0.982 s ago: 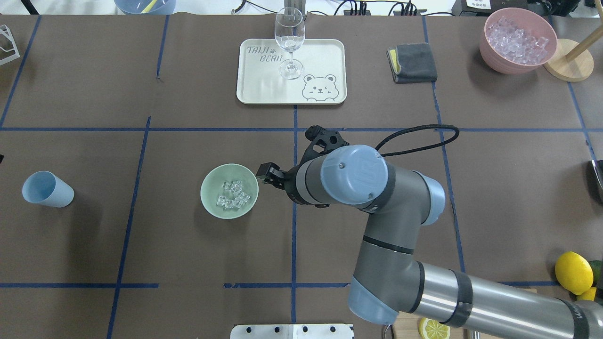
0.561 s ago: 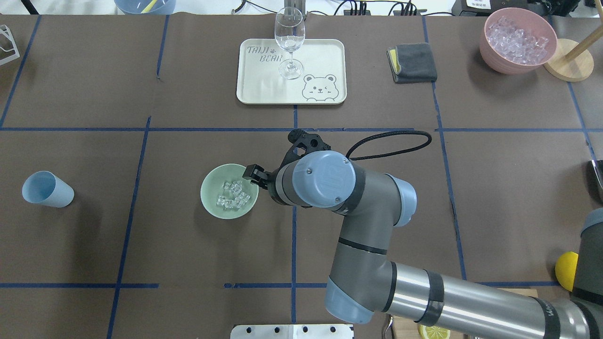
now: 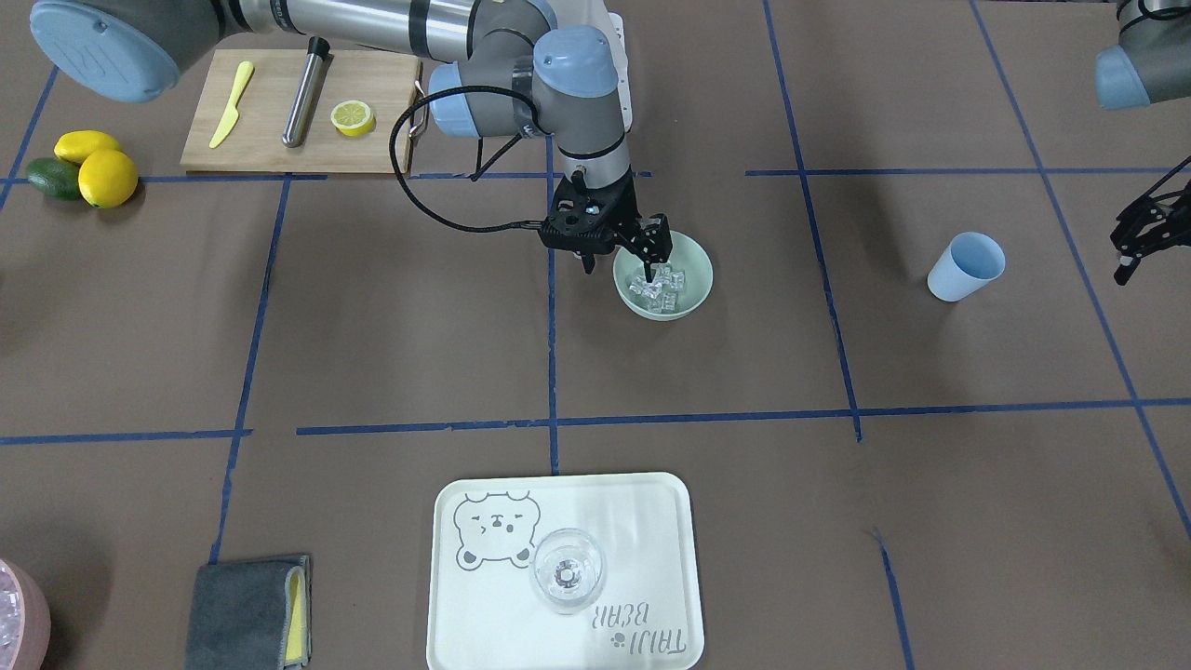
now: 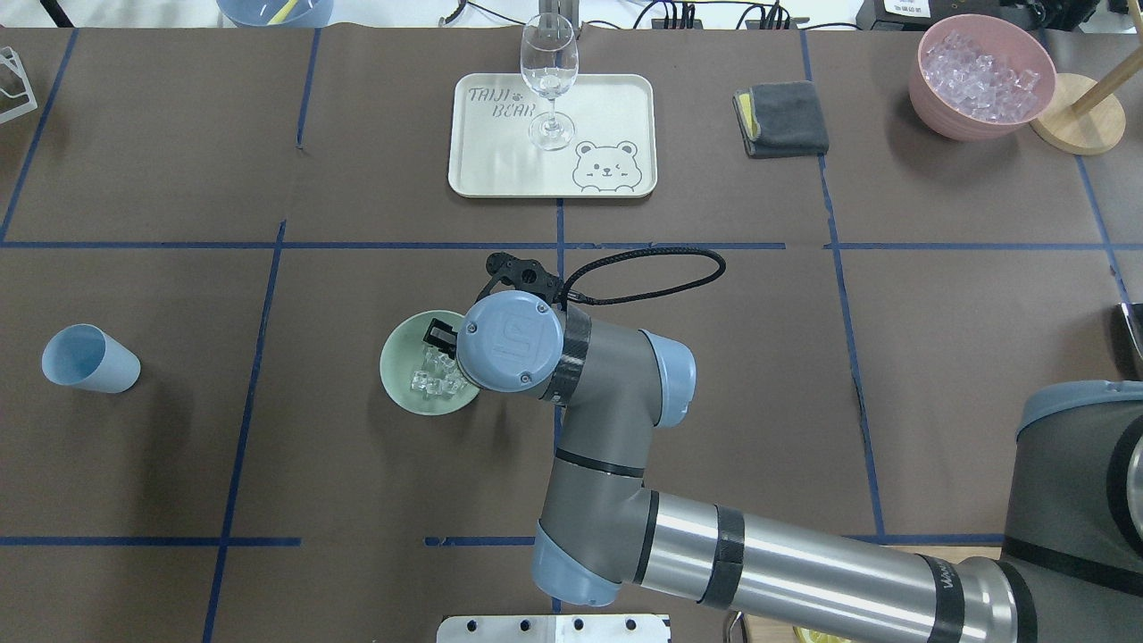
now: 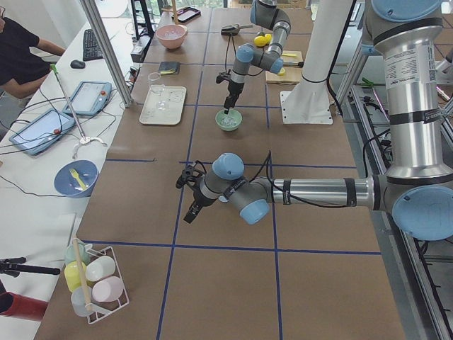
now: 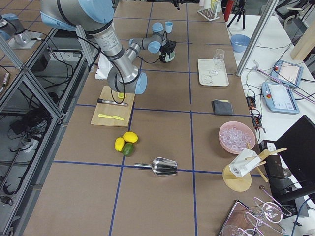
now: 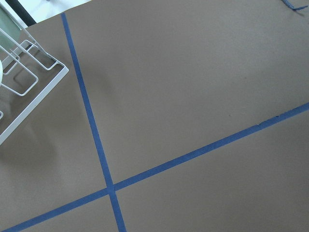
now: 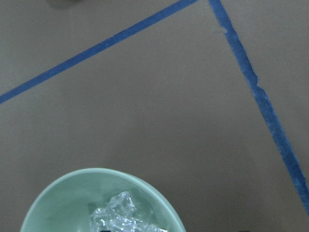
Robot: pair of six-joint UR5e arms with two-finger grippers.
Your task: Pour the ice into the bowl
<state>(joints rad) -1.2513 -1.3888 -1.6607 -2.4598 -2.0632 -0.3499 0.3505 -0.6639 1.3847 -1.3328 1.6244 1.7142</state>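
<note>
The pale mint-green bowl (image 4: 400, 379) stands on the table left of centre and holds several clear ice cubes (image 4: 432, 377). It also shows in the front-facing view (image 3: 696, 262) with the ice (image 3: 662, 285), and in the right wrist view (image 8: 53, 205). My right gripper (image 3: 619, 267) is open and empty, pointing down. Its jaws straddle the bowl's rim on the robot's right, one finger (image 3: 649, 265) inside over the ice and one outside. In the overhead view my wrist hides most of it. My left gripper (image 3: 1128, 249) hangs open and empty beyond the blue cup (image 4: 89, 359).
A tray (image 4: 616, 94) with a wine glass (image 4: 548, 80) sits at the far middle, with a grey cloth (image 4: 781, 118) and a pink bowl of ice (image 4: 982, 76) to the far right. A cutting board (image 3: 270, 140), lemons (image 3: 104, 175) and a metal scoop (image 6: 163, 167) lie near my right base.
My right arm has swung left. The gripper has gone from beside the bowl's right rim to over that rim, with one finger inside. The bowl and ice have not moved.
</note>
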